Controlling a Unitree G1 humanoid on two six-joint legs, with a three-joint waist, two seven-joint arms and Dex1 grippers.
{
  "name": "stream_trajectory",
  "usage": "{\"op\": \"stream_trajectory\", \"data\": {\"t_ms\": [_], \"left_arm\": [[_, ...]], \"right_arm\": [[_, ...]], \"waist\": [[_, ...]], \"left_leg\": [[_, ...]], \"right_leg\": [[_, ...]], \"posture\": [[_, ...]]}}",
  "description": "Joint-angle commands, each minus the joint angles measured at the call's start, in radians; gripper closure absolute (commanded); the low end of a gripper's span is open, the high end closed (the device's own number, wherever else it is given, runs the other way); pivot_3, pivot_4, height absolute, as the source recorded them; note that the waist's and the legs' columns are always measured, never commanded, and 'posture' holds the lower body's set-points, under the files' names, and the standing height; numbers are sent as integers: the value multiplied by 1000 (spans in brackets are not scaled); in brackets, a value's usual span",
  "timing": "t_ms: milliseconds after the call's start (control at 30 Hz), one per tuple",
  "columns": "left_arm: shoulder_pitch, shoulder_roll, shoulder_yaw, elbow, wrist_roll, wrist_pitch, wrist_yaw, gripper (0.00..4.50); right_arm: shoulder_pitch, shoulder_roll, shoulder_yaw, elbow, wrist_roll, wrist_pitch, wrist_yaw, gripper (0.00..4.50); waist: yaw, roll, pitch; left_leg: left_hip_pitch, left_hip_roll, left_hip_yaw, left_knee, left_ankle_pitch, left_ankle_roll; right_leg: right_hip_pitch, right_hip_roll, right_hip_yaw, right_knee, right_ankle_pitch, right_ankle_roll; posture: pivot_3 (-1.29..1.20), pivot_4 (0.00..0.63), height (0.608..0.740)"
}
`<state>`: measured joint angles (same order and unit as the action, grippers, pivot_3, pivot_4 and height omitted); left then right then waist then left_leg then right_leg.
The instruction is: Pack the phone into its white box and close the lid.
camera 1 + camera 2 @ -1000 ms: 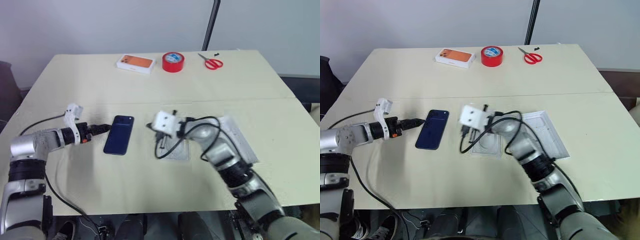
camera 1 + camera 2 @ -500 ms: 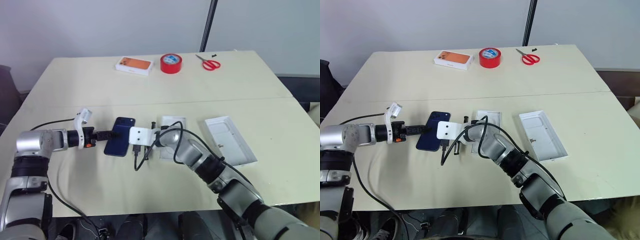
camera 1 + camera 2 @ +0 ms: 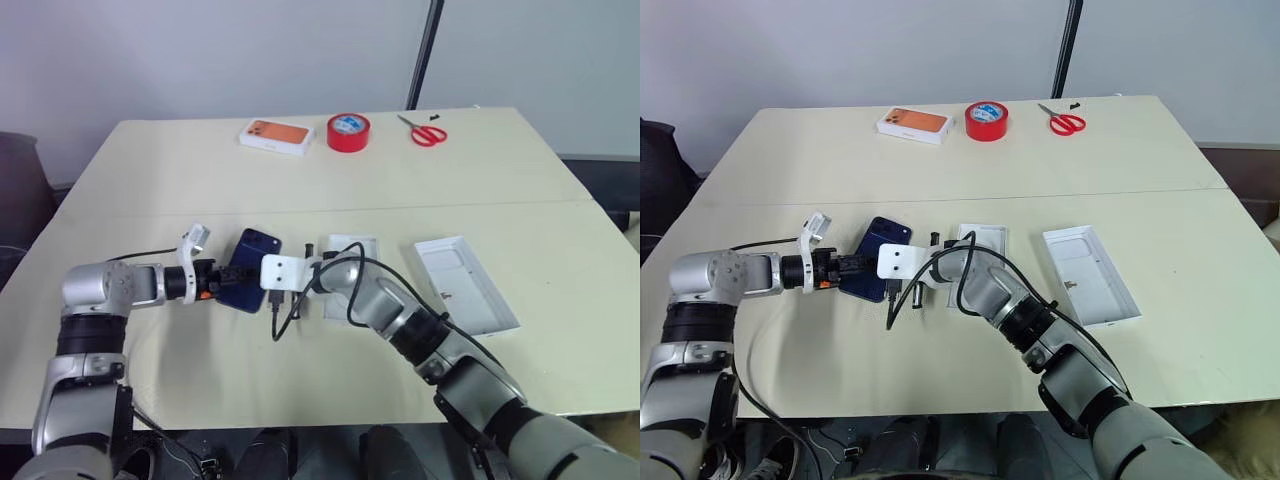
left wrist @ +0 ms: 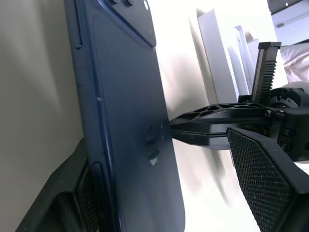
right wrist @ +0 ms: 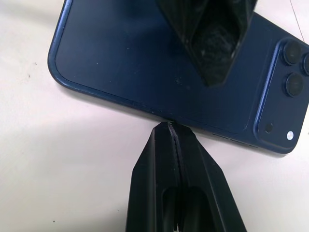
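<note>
The dark blue phone (image 3: pixel 256 250) lies on the table, left of the white box (image 3: pixel 352 248). The box is a shallow tray with a greyish floor. The lid (image 3: pixel 466 284), an all-white shell, lies open side up to the right of the box. My left gripper (image 4: pixel 164 159) is open and reaches in from the left, one finger (image 4: pixel 72 198) at the phone's underside and the other finger (image 4: pixel 260 179) apart above its back. My right gripper (image 5: pixel 169 126) is shut, its tip against the phone's long right edge.
An orange-topped white carton (image 3: pixel 275 135), a red tape roll (image 3: pixel 348 131) and red scissors (image 3: pixel 427 130) lie along the table's far edge. Black cables loop off both wrists near the phone and the box.
The right arm swung left from over the box to the phone's right edge. The left gripper slid right until its fingers straddle the phone's left end.
</note>
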<state>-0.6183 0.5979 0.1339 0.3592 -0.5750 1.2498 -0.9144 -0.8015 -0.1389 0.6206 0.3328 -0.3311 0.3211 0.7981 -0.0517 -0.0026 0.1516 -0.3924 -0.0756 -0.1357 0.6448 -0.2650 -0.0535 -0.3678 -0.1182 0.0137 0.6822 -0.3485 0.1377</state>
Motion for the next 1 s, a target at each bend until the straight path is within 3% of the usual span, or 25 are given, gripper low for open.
{"op": "stream_trajectory", "data": {"t_ms": [33, 133, 233, 500, 600, 633, 900, 1000], "left_arm": [[-3, -12, -24, 68, 22, -3, 22, 679], [5, 9, -16, 96, 20, -1, 16, 1568], [10, 21, -20, 106, 16, -2, 10, 3010], [28, 22, 5, 103, -8, 36, 22, 3010], [32, 20, 17, 104, -15, 42, 31, 4353], [32, 20, 20, 105, -17, 44, 37, 4469], [29, -4, 121, 142, -79, 96, 54, 4469], [10, -68, 311, 88, -209, 68, 70, 4469]], "right_arm": [[6, -7, -5, -15, -7, -8, 5, 4476], [10, -19, -10, -11, -10, -10, 2, 4500], [11, -20, -14, -23, -5, -10, 6, 4500], [7, -15, -23, -27, -3, -7, -4, 4500], [8, -23, -26, -28, -5, -9, -6, 4500], [8, -24, -29, -28, -4, -8, -7, 4500], [19, -5, -156, -108, 116, 24, -4, 4500], [55, 9, -325, -261, 347, 188, 84, 4500]], "waist": [[3, 0, 0], [3, 0, 0], [-2, 0, 0], [-15, 0, 0], [-16, 0, 0], [-17, 0, 0], [-18, 0, 0], [-16, -1, 1]], "left_leg": [[0, 0, 0, 0, 0, 0], [0, 0, 1, 0, 0, 0], [0, 0, 1, 0, 0, 0], [0, 1, 1, -1, 0, 0], [0, 1, 1, -1, 0, 0], [0, 1, 0, -1, 0, 0], [-1, 2, 1, -1, 0, 0], [-1, 2, 1, -2, 0, 0]], "right_leg": [[0, 0, 0, 0, 0, 0], [0, 0, 0, 0, 0, 0], [-1, 0, 0, 0, 0, 0], [-2, 0, 0, 0, 0, 0], [-2, 1, 0, 0, 0, 0], [-1, 1, 0, 0, 0, 0], [-2, 1, 0, 0, 0, 0], [-3, 1, 0, 0, 0, 0]], "posture": [[0, 150, 740], [0, 150, 740], [0, 150, 740], [0, 150, 740], [0, 150, 740], [0, 150, 740], [0, 150, 740], [0, 150, 740]]}}
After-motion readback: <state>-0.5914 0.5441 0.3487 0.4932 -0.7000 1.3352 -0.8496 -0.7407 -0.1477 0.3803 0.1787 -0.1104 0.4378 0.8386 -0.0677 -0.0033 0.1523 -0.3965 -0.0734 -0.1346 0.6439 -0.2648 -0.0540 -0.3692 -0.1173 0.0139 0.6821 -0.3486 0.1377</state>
